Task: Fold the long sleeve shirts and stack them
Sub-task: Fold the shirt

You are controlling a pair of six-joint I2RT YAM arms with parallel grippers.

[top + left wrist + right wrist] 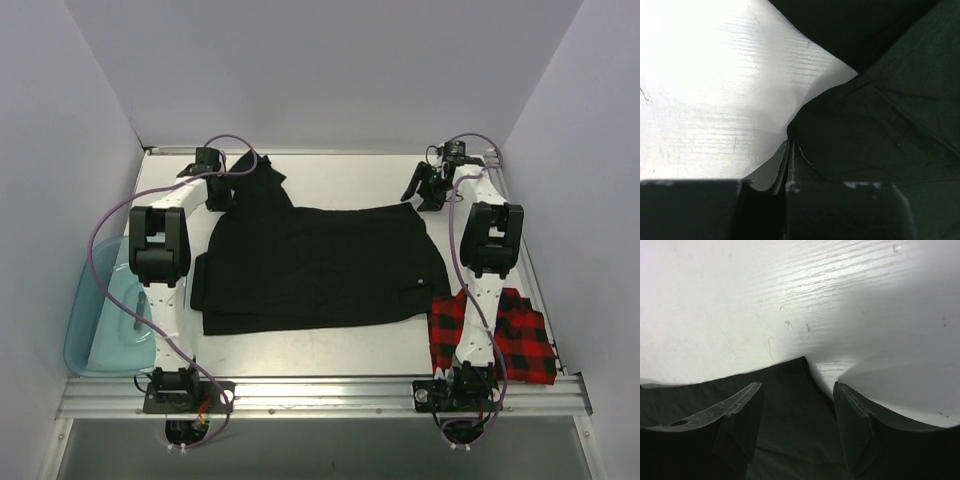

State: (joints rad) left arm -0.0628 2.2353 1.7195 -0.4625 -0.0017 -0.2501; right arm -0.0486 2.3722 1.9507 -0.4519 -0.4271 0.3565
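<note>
Black shirt (320, 265) is lying spread across the middle of the table (330, 345), mostly flat. One sleeve (262, 178) is running up toward the far left corner.

Left gripper (788, 162) is sitting at that far left part. Its fingers (771, 172) are pressing together with only a thin slit between them. They are pinching the edge of the black cloth right at the tips, and in the left wrist view the fabric is rising in a fold from that pinch.

Right gripper (797, 415) is sitting low at the shirt's far right corner with its jaws standing apart. In the right wrist view the corner of the cloth is lying between the two fingers (742, 412), flat on the table and not being squeezed.

Check shirt (515, 340) is lying in a rough bunch at the near right edge, partly under the right arm. It is just beside the black shirt's near right corner; can't tell if the two are touching.

Teal tub (90, 330) is sitting at the near left, on the table along its left edge and partly behind the left arm.
</note>
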